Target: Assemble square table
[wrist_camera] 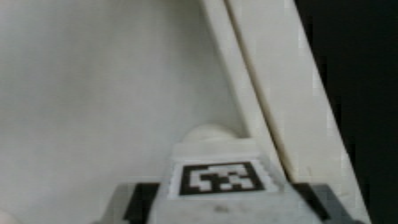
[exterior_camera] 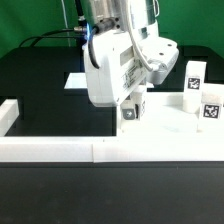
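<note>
Nearest you in the exterior view runs the low white border wall [exterior_camera: 100, 150], crossing the black bench [exterior_camera: 40, 85] from left to right, with a short return at its left end. Just beyond it, right of centre, you see the white slab [exterior_camera: 165, 108] of the square table lying flat on the bench. Two tagged legs stand upright at the slab's right side: one [exterior_camera: 194, 78] farther back, the other [exterior_camera: 209, 105] nearer you, close together but apart. A flat white sheet [exterior_camera: 77, 82] lies farther back, left of the arm [exterior_camera: 115, 60].

The arm hangs over the slab's left part, and its jaws [exterior_camera: 131, 106] pinch a third leg [exterior_camera: 131, 110] with its tag facing you. In the wrist view you look along that leg [wrist_camera: 222, 170], gripped from both sides by the dark fingers [wrist_camera: 125, 203], its rounded far end over the slab's pale top [wrist_camera: 107, 90]. Beside it run the slab's raised rim [wrist_camera: 267, 90] and then the dark bench [wrist_camera: 365, 80]. You cannot tell whether the leg touches the slab.
</note>
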`<state>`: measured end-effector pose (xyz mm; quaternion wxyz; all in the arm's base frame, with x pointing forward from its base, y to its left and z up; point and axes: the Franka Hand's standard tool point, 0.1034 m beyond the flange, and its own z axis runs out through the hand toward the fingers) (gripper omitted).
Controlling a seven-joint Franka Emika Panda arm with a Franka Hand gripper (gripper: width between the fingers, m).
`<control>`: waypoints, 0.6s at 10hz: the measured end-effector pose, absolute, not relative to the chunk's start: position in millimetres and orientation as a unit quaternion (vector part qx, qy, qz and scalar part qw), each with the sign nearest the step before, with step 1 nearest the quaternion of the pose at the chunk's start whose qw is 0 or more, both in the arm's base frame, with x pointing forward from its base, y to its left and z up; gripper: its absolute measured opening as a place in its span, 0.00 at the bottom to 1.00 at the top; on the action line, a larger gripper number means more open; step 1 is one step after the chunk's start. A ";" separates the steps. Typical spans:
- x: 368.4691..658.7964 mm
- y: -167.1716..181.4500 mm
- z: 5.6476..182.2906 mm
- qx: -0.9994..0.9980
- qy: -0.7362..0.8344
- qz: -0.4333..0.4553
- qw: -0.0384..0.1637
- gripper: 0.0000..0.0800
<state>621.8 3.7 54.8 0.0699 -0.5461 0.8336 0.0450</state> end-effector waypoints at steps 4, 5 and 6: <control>621.4 4.4 55.3 -0.562 0.823 0.042 0.068 0.43; 621.2 8.7 61.9 -0.585 0.807 0.041 0.073 0.60; 617.2 15.0 74.5 -0.594 0.799 0.041 0.080 0.76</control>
